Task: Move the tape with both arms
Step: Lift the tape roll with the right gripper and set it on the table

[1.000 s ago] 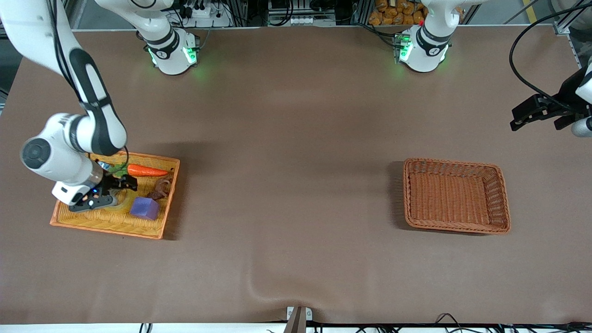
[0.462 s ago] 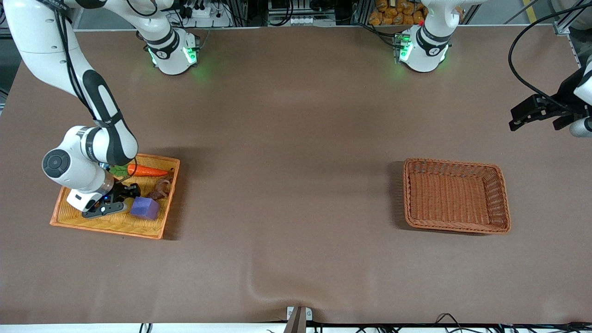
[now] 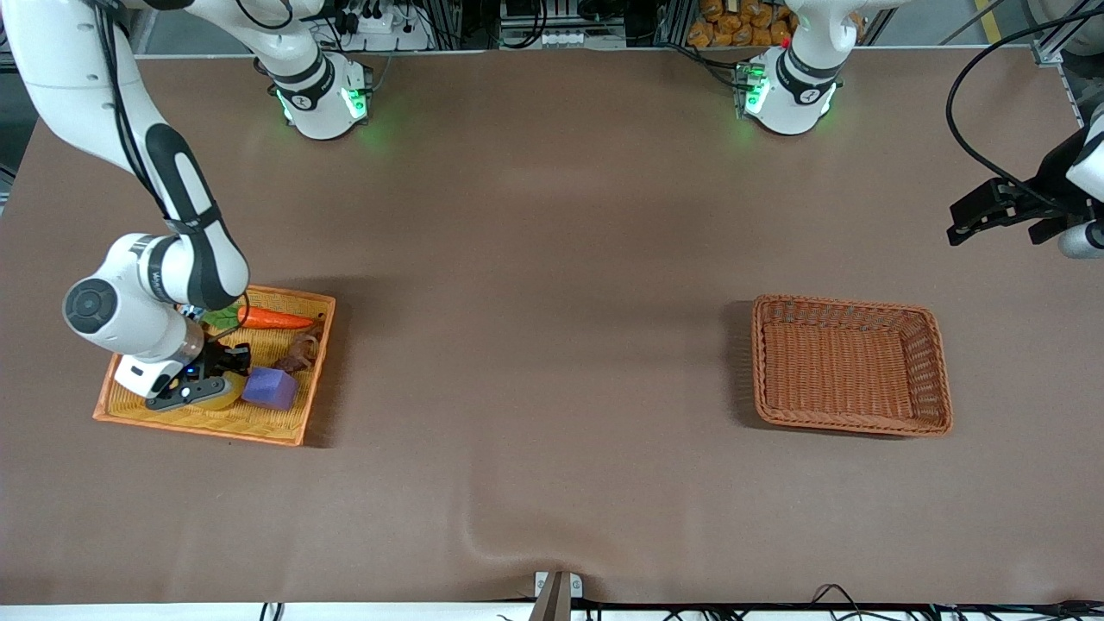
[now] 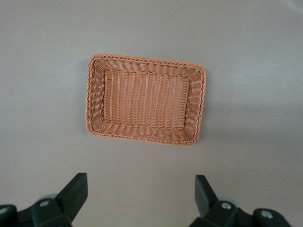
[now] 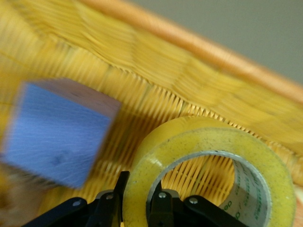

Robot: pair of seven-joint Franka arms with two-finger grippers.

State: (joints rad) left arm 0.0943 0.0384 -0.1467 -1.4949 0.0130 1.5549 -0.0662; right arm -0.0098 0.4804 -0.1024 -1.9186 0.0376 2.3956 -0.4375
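Observation:
The tape (image 3: pixel 223 398) is a yellowish roll in the orange tray (image 3: pixel 207 424) at the right arm's end of the table. In the right wrist view the tape (image 5: pixel 213 142) has a grey-white core and stands tilted on the tray's weave (image 5: pixel 156 61). My right gripper (image 3: pixel 207 382) (image 5: pixel 139 189) is down in the tray. One finger is inside the ring and one outside, shut on the roll's wall. My left gripper (image 3: pixel 960 222) (image 4: pixel 140 189) waits open and empty, high over the table's edge at the left arm's end.
A purple block (image 3: pixel 270 387) (image 5: pixel 57 127) lies beside the tape in the tray. With it are a toy carrot (image 3: pixel 276 319) and a brown piece (image 3: pixel 302 349). An empty brown wicker basket (image 3: pixel 849 304) (image 4: pixel 147 59) stands toward the left arm's end.
My right gripper came down onto the tape beside the purple block. The left arm has barely moved.

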